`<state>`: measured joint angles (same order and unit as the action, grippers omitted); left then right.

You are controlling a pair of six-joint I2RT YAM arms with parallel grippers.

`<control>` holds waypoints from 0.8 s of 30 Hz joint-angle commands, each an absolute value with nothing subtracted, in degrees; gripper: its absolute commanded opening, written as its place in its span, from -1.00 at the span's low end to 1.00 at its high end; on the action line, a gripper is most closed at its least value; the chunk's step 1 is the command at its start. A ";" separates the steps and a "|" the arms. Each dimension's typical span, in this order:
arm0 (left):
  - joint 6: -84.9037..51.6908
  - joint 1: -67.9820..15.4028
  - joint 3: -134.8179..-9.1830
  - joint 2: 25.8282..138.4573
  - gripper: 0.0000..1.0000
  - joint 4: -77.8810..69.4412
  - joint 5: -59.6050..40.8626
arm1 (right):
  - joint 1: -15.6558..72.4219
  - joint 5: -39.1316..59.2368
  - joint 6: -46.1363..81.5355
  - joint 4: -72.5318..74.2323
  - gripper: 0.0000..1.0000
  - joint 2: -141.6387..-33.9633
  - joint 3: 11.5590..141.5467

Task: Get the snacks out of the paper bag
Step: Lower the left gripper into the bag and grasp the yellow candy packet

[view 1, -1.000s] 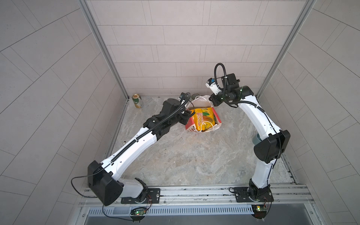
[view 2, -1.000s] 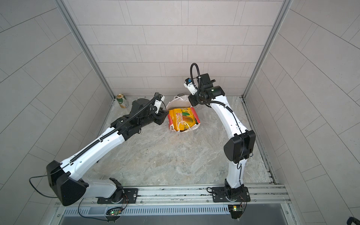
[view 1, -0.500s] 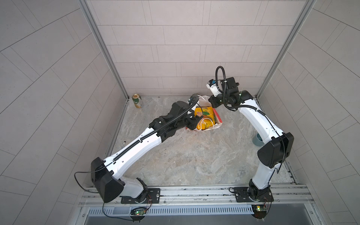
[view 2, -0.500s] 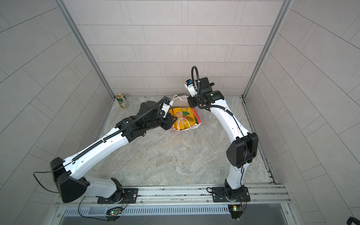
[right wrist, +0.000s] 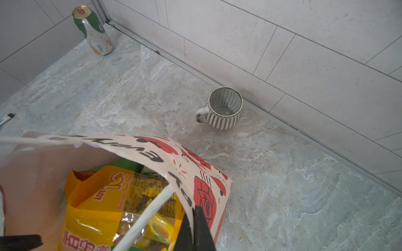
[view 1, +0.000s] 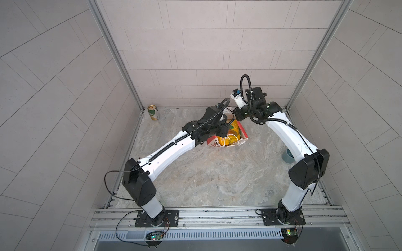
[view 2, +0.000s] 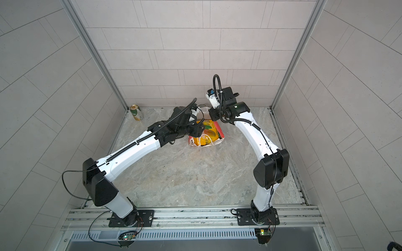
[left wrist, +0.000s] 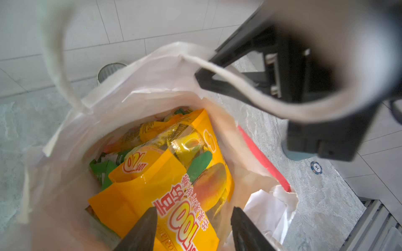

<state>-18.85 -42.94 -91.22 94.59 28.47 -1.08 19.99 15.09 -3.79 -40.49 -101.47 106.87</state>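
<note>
- Yellow snack [left wrist: 139,195] lies on top inside the bag [left wrist: 165,71].
- Left pincer [left wrist: 193,214] is spread over it; it should go lower, then squeeze.
- Right pincer [right wrist: 194,215] is pinching the bag rim; it should hold the bag open.

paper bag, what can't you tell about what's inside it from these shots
- Snack count: in the left wrist view the top yellow packet covers the rest; only green and orange slivers show.
- Print on the bag: too small in both top views, and the left arm covers one side.
- Whether the left hand, open above the packet, touches it: unclear.
</note>
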 commanded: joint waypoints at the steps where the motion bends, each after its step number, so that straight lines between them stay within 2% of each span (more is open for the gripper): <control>1: -22.08 -43.15 -93.39 94.86 0.29 32.08 2.65 | 20.96 15.95 -3.22 -36.55 -1.00 -97.73 107.67; 7: -23.02 -42.16 -90.92 93.34 0.32 33.09 6.03 | 20.95 15.91 -3.25 -36.55 -1.00 -97.88 107.76; 14: -23.55 -38.05 -88.64 93.00 0.33 35.07 4.25 | 21.01 15.61 -3.33 -36.00 -1.00 -97.25 107.07; 24: -20.95 -37.91 -90.73 96.34 0.38 34.76 -0.90 | 21.36 16.01 -3.34 -35.28 -1.00 -97.59 106.52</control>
